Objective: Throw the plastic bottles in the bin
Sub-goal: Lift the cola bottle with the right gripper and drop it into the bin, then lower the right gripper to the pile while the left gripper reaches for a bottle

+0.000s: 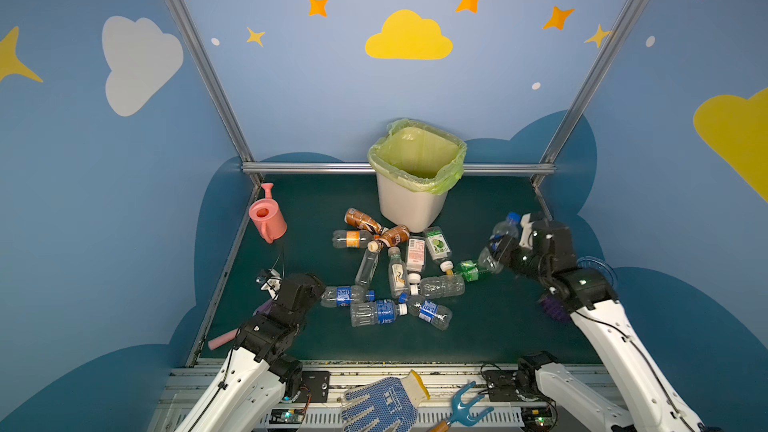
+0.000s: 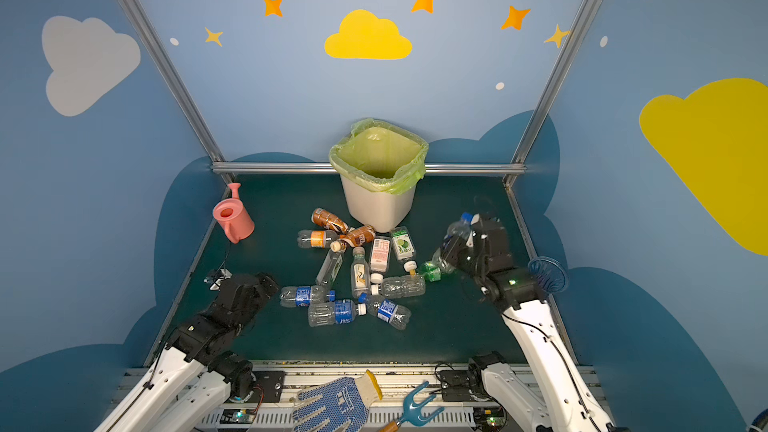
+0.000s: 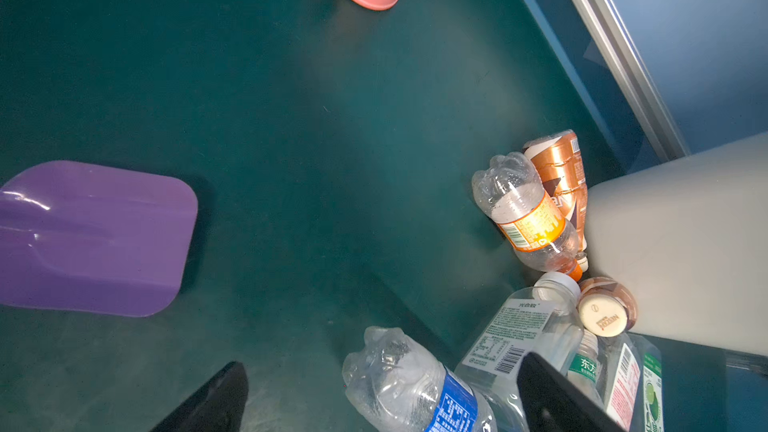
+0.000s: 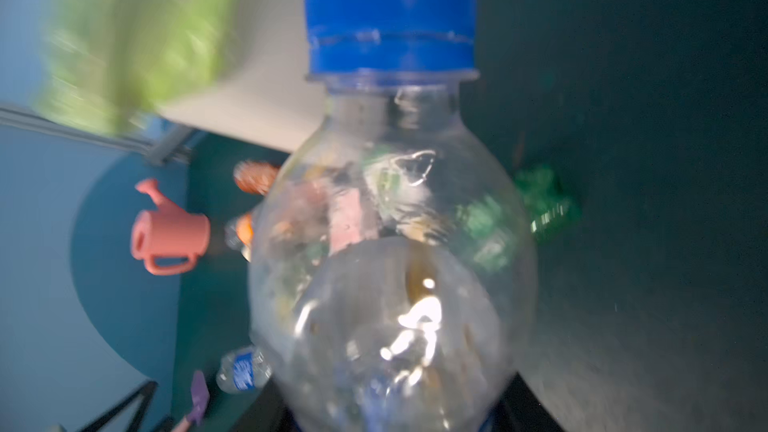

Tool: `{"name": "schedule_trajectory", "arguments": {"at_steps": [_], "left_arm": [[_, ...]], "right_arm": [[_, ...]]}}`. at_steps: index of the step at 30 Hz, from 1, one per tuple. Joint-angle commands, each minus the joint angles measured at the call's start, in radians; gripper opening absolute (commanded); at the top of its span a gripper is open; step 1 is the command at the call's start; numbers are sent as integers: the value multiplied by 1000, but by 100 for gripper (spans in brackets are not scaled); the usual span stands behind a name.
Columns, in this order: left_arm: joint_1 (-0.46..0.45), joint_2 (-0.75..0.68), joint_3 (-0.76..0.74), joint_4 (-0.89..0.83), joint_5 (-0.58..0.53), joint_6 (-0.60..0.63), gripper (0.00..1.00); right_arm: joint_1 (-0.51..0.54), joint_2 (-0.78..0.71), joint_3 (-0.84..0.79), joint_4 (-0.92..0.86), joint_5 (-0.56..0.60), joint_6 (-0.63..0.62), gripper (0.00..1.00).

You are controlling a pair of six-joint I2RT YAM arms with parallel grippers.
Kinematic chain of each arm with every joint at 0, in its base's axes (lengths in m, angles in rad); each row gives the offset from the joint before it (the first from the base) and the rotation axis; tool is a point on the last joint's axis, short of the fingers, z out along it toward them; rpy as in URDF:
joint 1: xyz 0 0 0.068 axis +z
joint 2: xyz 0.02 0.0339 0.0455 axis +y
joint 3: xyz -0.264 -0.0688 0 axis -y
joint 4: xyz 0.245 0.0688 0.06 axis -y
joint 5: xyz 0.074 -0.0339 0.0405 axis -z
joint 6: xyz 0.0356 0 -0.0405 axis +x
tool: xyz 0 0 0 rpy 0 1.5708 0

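Observation:
The off-white bin (image 1: 409,207) (image 2: 376,209) with its green liner stands at the back middle of the dark green table. In front of it several plastic bottles (image 1: 395,272) (image 2: 357,272) lie in a heap. My right gripper (image 1: 498,245) (image 2: 451,249) (image 4: 395,409) is shut on a clear blue-capped bottle (image 1: 506,227) (image 4: 390,222), held off the table to the right of the heap, cap toward the back. My left gripper (image 1: 318,290) (image 3: 388,398) is open at the heap's left end. The base of a blue-labelled bottle (image 3: 411,380) lies between its wide jaws.
A pink watering can (image 1: 268,218) stands at the back left. A purple scoop (image 3: 95,238) lies by the left arm. A dotted glove (image 1: 382,405) and a blue hand fork (image 1: 465,409) lie on the front rail. Aluminium rails edge the table.

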Motion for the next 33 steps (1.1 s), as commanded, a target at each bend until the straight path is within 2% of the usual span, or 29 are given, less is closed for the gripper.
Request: {"name": "schedule_trajectory", "arguments": {"at_steps": [1,4,6,9,11,14,16,18,19,21,23,28,33], "left_arm": [[9,-8,0,4,-34,28,100],[16,-7,-4,8,-29,30,100],[21,-5,-9,8,-24,31,100],[25,-6,-15,10,-22,31,100],[27,-7,-18,12,-22,33,100],[30,-8,-23,16,-21,31,100],[32,-9,-24,16,-22,30,100],[34,-14,-24,10,-19,28,100],[34,-18,-25,3,-16,27,100],[33,-33,-26,-11,-14,19,100],[34,-50,-29,-21,-14,12,100],[33,-70,5,-72,-12,-22,100],[25,-57,30,-86,42,-61,100]], "right_arm": [[-61,48,254,-10,35,-172,48],[-75,145,513,44,25,-221,48],[-76,209,635,100,-23,-217,48],[-68,329,739,200,-97,-160,48],[-38,440,787,242,-152,-125,49],[45,698,917,201,-287,-129,53],[85,904,1126,85,-366,-175,61],[99,1083,1398,-107,-358,-217,73],[98,1146,1546,-197,-335,-234,83],[97,1172,1720,-274,-266,-257,92],[99,1086,1681,-214,-205,-261,98],[98,714,1193,121,-116,-248,98],[71,574,1012,118,-88,-271,98]]}}
